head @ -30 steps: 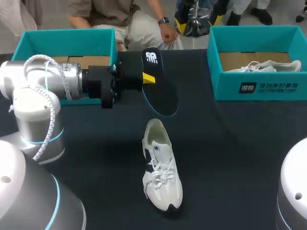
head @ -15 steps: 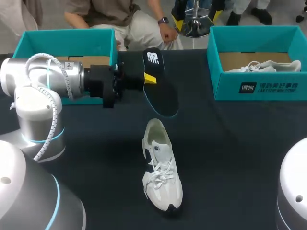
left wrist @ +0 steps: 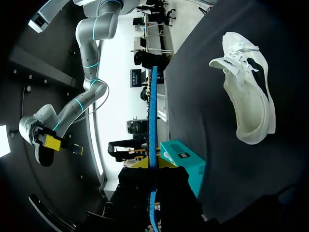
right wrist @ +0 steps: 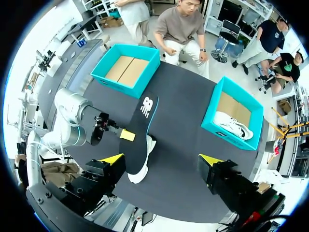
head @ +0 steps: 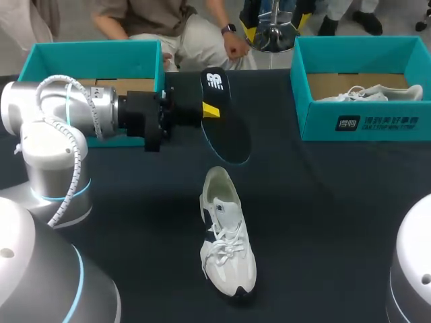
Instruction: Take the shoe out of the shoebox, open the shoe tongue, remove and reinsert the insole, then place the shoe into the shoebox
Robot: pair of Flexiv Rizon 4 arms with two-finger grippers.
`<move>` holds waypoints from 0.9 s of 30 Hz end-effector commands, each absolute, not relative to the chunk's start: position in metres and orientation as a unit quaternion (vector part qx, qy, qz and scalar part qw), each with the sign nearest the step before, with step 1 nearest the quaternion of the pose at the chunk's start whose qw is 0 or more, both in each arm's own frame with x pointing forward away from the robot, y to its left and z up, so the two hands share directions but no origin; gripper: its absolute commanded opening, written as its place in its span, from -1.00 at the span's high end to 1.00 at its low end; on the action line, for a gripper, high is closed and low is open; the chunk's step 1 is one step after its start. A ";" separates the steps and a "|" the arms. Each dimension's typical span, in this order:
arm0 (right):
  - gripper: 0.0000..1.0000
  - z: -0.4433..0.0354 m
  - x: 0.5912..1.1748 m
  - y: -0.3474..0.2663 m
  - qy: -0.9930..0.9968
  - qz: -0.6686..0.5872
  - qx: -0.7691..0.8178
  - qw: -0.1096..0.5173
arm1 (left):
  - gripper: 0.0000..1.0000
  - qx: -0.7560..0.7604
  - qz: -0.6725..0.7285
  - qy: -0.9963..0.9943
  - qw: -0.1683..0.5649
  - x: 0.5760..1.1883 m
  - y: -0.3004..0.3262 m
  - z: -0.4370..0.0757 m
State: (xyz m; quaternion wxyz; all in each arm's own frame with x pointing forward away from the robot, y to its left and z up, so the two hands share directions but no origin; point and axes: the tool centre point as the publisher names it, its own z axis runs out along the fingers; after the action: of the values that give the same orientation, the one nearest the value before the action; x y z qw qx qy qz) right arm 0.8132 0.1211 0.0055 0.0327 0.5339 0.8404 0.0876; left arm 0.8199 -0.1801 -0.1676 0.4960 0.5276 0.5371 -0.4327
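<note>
1. Head view. Left gripper (head: 206,111) clamped on the long edge of a black foam insole with a white logo (head: 225,131), carried flat, clear of the dark cloth-covered table (head: 337,202). White lace-up shoe (head: 227,235) standing on its sole near the insole but apart from it, heel end toward it. Teal cardboard left shoebox (head: 91,50) behind the left arm, brown floor showing. Matching right shoebox (head: 363,118) with a second white shoe (head: 367,93) inside.
2. Left wrist view. Insole (left wrist: 153,111) edge-on as a thin blue line, pinched between both fingers. Shoe (left wrist: 248,106) ahead and off to one side, well apart.
3. Right wrist view. Right gripper (right wrist: 161,162) spread wide, holding nothing, high above the table.
4. Step, as judged: insole out of the shoe, reinsertion pending. Next move, probably: insole tipped toe-first into the shoe's opening, tongue kept back, perhaps with the idle gripper steadying the heel.
5. Surface: flat, plain dark cloth, free room on every side of the shoe.
</note>
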 end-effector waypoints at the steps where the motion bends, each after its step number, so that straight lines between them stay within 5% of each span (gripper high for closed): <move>1: -1.00 0.005 0.814 0.121 0.840 0.087 0.534 0.032 | 1.00 0.529 -0.432 0.537 0.495 0.820 -0.181 -0.167; 27: -1.00 0.005 0.814 0.121 0.840 0.087 0.534 0.032 | 1.00 0.322 -0.598 0.673 0.295 0.805 -0.171 -0.143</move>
State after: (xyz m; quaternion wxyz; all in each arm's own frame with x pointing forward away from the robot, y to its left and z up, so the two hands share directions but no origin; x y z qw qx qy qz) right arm 0.8132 0.1210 0.0048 0.0328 0.5337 0.8404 0.0882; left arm 0.8001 -0.1746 -0.1429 0.3091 0.3244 0.6679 -0.5942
